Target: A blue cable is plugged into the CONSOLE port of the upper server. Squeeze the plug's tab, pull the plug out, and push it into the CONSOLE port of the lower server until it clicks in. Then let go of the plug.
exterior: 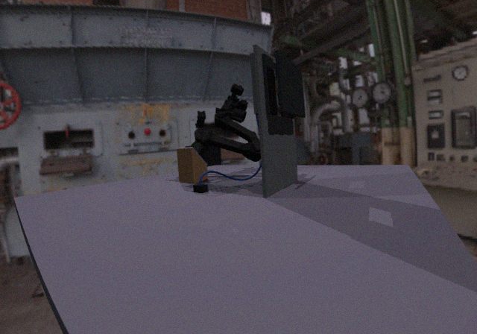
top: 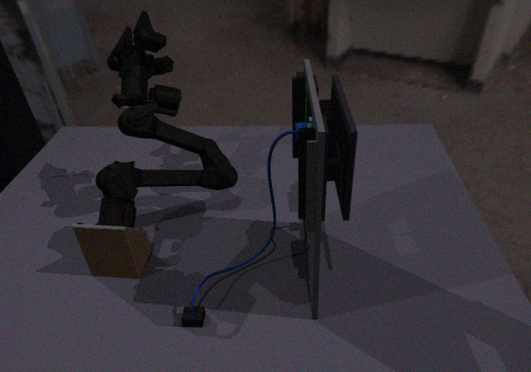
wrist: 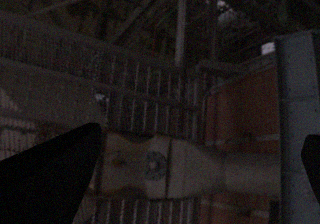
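My claw (top: 136, 31) is spread, empty. Unplugging not begun; next, reorient toward the blue plug (top: 301, 126) and straddle it.

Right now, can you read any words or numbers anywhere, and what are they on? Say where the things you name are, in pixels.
No words or numbers that I can read.
Blue plug (top: 301, 125): no readable text.
Upright panel (top: 314, 179) (exterior: 279, 161): no port label readable.
Round gauges (exterior: 381, 92) on the back wall: markings too small and blurred.
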### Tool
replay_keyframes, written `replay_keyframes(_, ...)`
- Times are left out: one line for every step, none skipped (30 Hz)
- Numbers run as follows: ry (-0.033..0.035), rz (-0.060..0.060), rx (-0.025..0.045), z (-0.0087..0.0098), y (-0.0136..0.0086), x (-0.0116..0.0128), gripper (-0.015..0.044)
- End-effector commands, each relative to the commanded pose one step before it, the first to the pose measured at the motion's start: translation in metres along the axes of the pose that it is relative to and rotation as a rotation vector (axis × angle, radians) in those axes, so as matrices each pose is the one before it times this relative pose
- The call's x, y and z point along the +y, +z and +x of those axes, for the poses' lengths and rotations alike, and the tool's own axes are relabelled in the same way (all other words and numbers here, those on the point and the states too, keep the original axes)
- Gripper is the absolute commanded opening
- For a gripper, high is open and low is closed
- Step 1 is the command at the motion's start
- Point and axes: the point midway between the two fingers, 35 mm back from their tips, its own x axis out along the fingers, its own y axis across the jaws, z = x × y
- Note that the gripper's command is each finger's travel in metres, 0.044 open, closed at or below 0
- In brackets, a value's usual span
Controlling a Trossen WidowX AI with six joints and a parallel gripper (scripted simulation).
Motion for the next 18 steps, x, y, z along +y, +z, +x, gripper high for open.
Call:
replay_keyframes(0.0026,0.0015,0.00787,0.00023,-0.00222,0.00019,0.0374)
replay_keyframes(0.00829,0.0045,0.02346,0.00064,-0.00666,0.0007,0.0347)
replay_keyframes(0.0154,0.008,0.03856,0.00099,-0.01105,0.00165,0.0321)
replay_keyframes(0.02115,0.0103,0.04543,0.00118,-0.01319,0.00274,0.0295)
replay_keyframes(0.02395,0.0109,0.04422,0.00124,-0.01303,0.00355,0.0269)
replay_keyframes(0.02668,0.0115,0.04288,0.0013,-0.01283,0.00435,0.0242)
replay_keyframes(0.02935,0.012,0.04143,0.00138,-0.0126,0.00514,0.0239)
replay_keyframes(0.03194,0.0124,0.03987,0.00146,-0.01234,0.0059,0.0239)
replay_keyframes(0.03444,0.0127,0.0382,0.00155,-0.01204,0.00666,0.0239)
replay_keyframes(0.03686,0.013,0.03644,0.00166,-0.01172,0.00739,0.0239)
replay_keyframes(0.03814,0.0142,0.03374,0.00171,-0.01111,0.00791,0.0239)
replay_keyframes(0.0402,0.0143,0.03193,0.00182,-0.01075,0.00856,0.0239)
replay_keyframes(0.04221,0.0143,0.03008,0.00194,-0.01037,0.00918,0.0239)
replay_keyframes(0.04413,0.0143,0.02819,0.00207,-0.00998,0.00979,0.0239)
replay_keyframes(0.04595,0.0142,0.02624,0.00221,-0.00957,0.01036,0.0239)
replay_keyframes(0.04767,0.014,0.02426,0.00235,-0.00914,0.01092,0.0239)
replay_keyframes(0.04929,0.0138,0.02225,0.0025,-0.00869,0.01144,0.0239)
replay_keyframes(0.05082,0.0136,0.02022,0.00266,-0.00824,0.01194,0.0239)
